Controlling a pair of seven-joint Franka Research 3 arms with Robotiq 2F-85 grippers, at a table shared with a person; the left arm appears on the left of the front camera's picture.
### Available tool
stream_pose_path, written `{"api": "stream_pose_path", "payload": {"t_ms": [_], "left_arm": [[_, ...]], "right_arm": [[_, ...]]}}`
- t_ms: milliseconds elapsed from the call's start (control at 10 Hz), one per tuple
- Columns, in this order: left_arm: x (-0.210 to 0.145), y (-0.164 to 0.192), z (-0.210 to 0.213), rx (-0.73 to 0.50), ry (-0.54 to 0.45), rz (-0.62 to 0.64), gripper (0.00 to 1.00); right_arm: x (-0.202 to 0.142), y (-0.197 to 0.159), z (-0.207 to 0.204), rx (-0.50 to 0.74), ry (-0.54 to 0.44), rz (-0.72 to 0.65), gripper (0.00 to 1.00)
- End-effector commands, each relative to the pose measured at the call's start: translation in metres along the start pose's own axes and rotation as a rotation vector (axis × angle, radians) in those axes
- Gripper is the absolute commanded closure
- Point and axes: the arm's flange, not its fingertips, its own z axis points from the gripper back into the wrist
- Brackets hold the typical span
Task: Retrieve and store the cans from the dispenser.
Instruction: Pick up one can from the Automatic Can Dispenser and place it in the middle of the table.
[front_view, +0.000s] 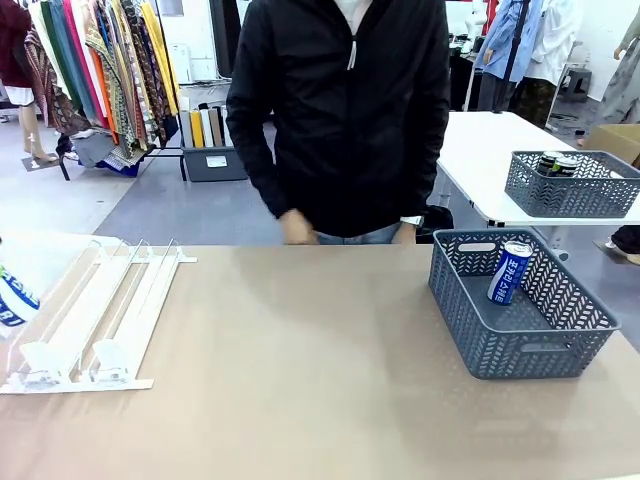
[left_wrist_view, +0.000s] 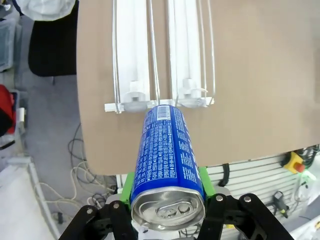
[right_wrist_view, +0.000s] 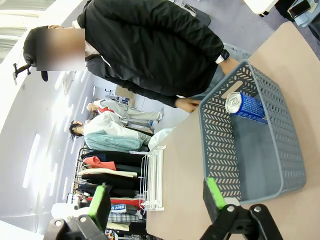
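Left claw (left_wrist_view: 167, 212): clenched on a blue can (left_wrist_view: 167, 160), held off the worktop (left_wrist_view: 250, 75) edge, just before the dispenser (left_wrist_view: 160, 55) front stops.
Right claw (right_wrist_view: 157, 197): released, fingers wide apart, nothing between them.
Basket (front_view: 520, 345): second blue can (front_view: 510, 271) leaning inside.
Far basket (front_view: 570, 190): dark cans, probably two.

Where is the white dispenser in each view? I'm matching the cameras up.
Front view: dispenser at the left, on the tan table.
Left wrist view: top centre, above the blue can.
Right wrist view: lower centre-left, at the table's end.
Shared landmark: the tan table.
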Motion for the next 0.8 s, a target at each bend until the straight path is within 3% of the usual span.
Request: {"api": "stream_pose_path", "payload": {"t_ms": [0,200,300,500,700], "left_arm": [[-0.003,0.009,0.007,-0.06,-0.027,0.011,1.0],[-0.004,0.024,0.004,-0.089,0.001,0.056,1.0],[-0.007,0.008,0.011,-0.036,-0.025,0.02,1.0],[-0.007,0.018,0.006,-0.052,-0.011,0.04,1.0],[0.012,-0.024,-0.013,-0.036,-0.009,-0.032,1.0]], "right_arm": [[0.003,0.001,-0.002,0.026,-0.019,0.025,0.0],[0.003,0.001,-0.002,0.026,-0.019,0.025,0.0],[0.003,0.001,-0.002,0.026,-0.019,0.025,0.0],[0.003,0.001,-0.002,0.026,-0.019,0.025,0.0],[0.003,0.001,-0.002,0.026,-0.019,0.025,0.0]]}}
